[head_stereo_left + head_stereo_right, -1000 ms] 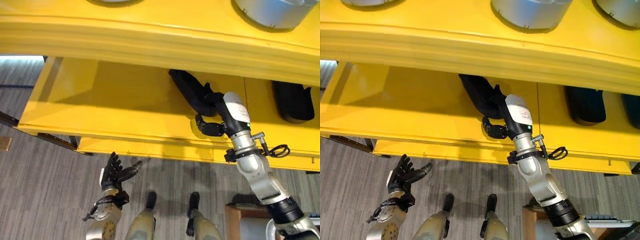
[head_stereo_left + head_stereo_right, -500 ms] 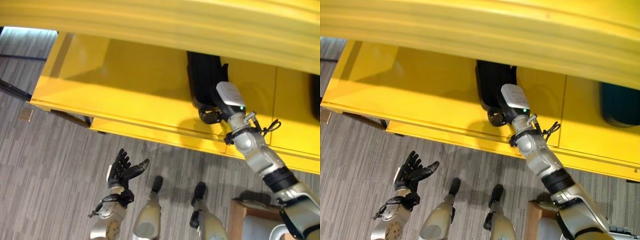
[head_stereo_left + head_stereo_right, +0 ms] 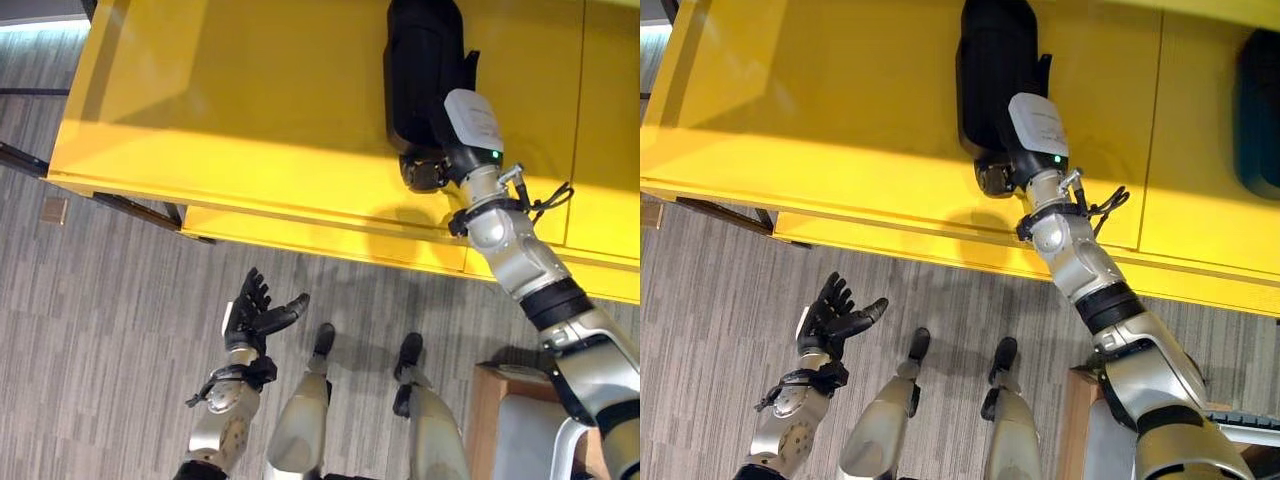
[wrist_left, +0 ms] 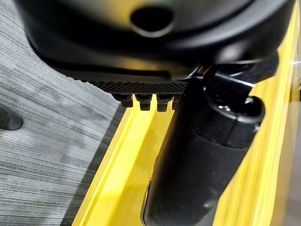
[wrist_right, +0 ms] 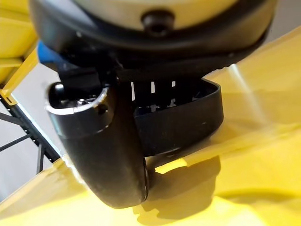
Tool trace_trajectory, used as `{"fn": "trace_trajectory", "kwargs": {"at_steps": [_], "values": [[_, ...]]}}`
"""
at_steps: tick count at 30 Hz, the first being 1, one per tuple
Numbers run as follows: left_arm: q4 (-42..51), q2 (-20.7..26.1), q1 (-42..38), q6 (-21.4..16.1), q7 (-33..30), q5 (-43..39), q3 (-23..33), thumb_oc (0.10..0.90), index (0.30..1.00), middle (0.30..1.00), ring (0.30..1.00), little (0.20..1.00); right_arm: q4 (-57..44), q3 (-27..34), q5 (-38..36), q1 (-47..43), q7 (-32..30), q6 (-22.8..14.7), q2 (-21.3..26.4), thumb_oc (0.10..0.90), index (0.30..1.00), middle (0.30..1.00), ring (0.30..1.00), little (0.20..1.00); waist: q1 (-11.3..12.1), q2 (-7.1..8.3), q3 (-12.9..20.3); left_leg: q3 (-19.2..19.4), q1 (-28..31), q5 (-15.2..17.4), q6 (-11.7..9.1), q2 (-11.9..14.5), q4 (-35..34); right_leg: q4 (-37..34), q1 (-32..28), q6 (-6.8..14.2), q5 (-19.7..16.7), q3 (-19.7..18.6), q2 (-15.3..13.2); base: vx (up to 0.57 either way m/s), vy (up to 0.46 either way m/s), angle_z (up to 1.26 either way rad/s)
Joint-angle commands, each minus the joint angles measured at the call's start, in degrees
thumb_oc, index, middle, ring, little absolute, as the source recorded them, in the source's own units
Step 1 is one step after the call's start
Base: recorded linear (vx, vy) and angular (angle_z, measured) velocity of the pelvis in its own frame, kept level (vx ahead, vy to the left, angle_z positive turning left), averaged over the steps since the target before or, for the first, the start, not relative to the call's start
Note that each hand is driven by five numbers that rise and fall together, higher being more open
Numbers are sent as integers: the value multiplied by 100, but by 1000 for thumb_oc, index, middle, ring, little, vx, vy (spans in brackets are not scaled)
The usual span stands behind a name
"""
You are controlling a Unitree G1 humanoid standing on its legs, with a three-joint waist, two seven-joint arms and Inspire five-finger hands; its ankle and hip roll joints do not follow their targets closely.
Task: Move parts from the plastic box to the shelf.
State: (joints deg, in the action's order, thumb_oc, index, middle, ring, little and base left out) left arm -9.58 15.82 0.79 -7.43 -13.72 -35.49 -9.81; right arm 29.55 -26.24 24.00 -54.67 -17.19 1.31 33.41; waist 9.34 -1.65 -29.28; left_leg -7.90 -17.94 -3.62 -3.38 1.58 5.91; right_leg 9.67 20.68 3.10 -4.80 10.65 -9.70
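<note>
A long black part [image 3: 420,60] lies on the yellow shelf [image 3: 250,120], pointing straight back from the front edge. My right hand [image 3: 447,140] reaches over the shelf's edge to the part's near end. Its thumb [image 5: 108,155] curls against that end of the black part [image 5: 188,122], and one finger runs along the part's right side. My left hand [image 3: 255,315] hangs low over the grey floor, in front of the shelf. It is open, with spread fingers, and holds nothing. Its thumb [image 4: 202,155] points sideways, clear of the shelf's yellow front rail.
A second dark part [image 3: 1260,100] lies on the shelf further right. A brown-rimmed box [image 3: 500,420] stands on the floor at the lower right. Dark frame bars [image 3: 130,205] stick out under the shelf's left end.
The camera has tilted down, so the upper shelf has left the view. The black part, earlier slanted, now lies straight on the shelf under my right hand. The left hand stays open.
</note>
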Motion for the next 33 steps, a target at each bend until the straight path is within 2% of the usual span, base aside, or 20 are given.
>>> {"fn": "trace_trajectory", "kwargs": {"at_steps": [1, 14, 21, 33], "values": [[742, 290, 218, -510, -159, -9, 82, 900, 1000, 1000, 1000, 1000, 425, -86, -117, -424, -267, 482, 332, 400, 300, 300, 300, 300, -80, 152, 24, 304, -72, 400, 36, 220, 543, -51, -407, 265, -71, -169, -551, -33, 25, 4], [750, 282, 86, -518, -227, 38, 104, 900, 1000, 1000, 1000, 1000, 414, -101, -16, -307, -164, 536, 606, 400, 300, 300, 300, 300, -257, 208, -51, 353, -501, 875, 37, 204, 1498, 920, 203, 181, 315, -412, -525, -25, 2, -2], [748, 301, 118, -530, -214, 12, 89, 900, 1000, 1000, 1000, 1000, 649, -268, 94, -372, -95, 547, 781, 400, 300, 300, 300, 300, -288, 242, -51, 410, -465, 865, 0, 292, 1459, 921, 245, 174, 325, -427, -456, 1, -7, -3], [719, 255, 73, -522, -267, 13, 125, 900, 1000, 1000, 1000, 1000, 834, -84, 31, -185, -187, 592, 916, 400, 300, 300, 300, 300, -389, 274, -51, 448, -267, 847, -4, 323, 1265, 892, 190, 173, 334, -439, -403, 9, -7, -2]]}}
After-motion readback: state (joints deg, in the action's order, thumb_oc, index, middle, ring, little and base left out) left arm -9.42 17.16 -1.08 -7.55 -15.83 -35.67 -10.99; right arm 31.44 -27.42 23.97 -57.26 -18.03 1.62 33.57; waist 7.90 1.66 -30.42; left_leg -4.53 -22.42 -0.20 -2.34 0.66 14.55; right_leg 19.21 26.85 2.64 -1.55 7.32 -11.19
